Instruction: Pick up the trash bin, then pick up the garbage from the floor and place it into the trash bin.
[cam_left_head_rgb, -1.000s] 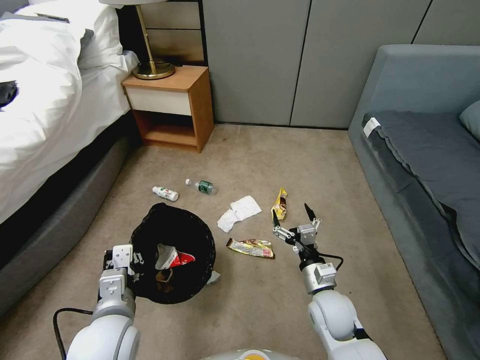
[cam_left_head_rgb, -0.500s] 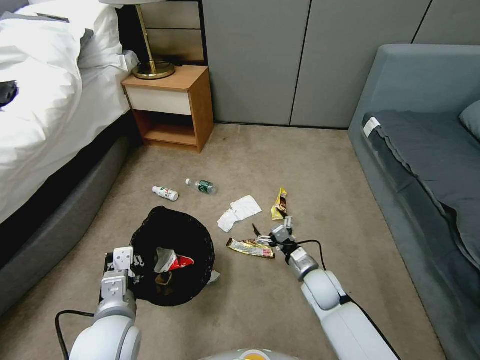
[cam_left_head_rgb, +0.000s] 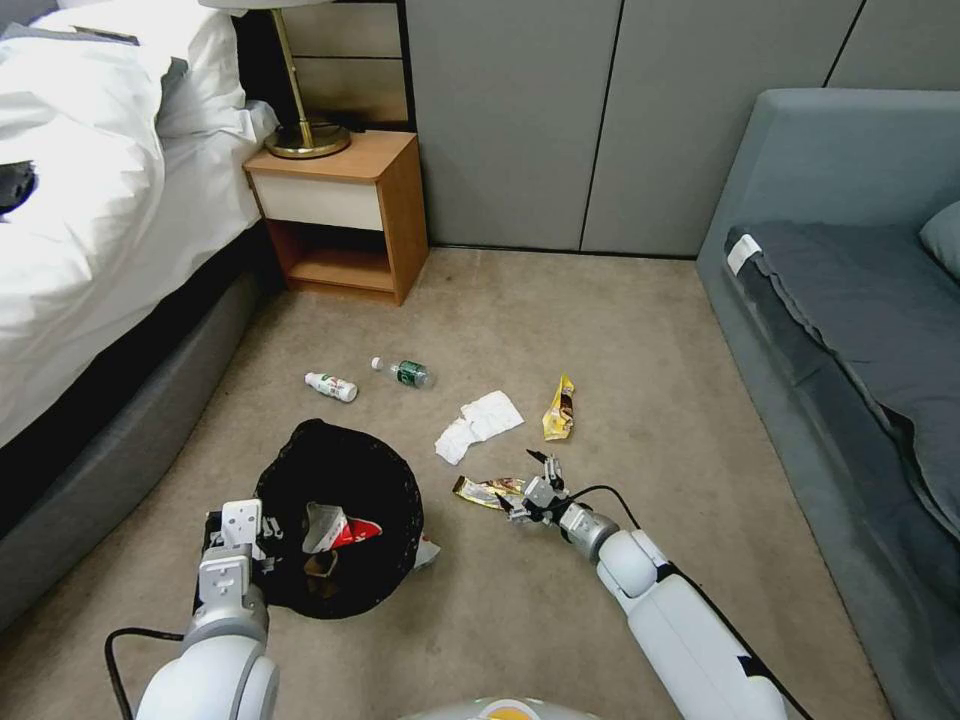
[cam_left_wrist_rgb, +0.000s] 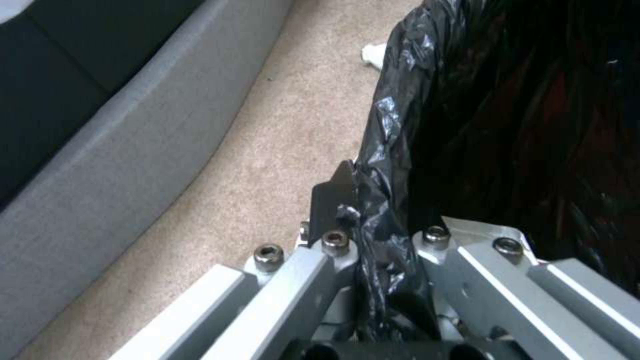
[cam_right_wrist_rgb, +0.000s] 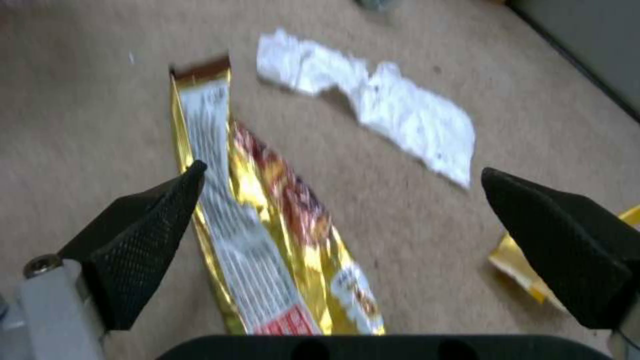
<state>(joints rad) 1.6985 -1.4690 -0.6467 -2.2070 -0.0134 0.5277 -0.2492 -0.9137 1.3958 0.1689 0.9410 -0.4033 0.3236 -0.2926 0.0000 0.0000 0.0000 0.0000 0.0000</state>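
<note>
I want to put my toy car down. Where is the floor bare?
Bare carpet lies between the nightstand and the sofa. It is crowded mid-floor: bottles, paper, wrappers, the bin and both grippers.

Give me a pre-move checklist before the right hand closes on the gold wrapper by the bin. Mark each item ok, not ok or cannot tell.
1. Right hand open: ok, fingers spread wide.
2. Gold wrapper between the fingers: ok in the right wrist view, though it lies nearer one finger.
3. Fingertips down on the carpet: cannot tell.
4. White paper out of the grasp: ok, it lies beyond the fingertips.
5. Trash bin held: ok, left hand pinches its bag-lined rim.
6. Bin has room: ok, a few pieces inside, opening clear.
</note>
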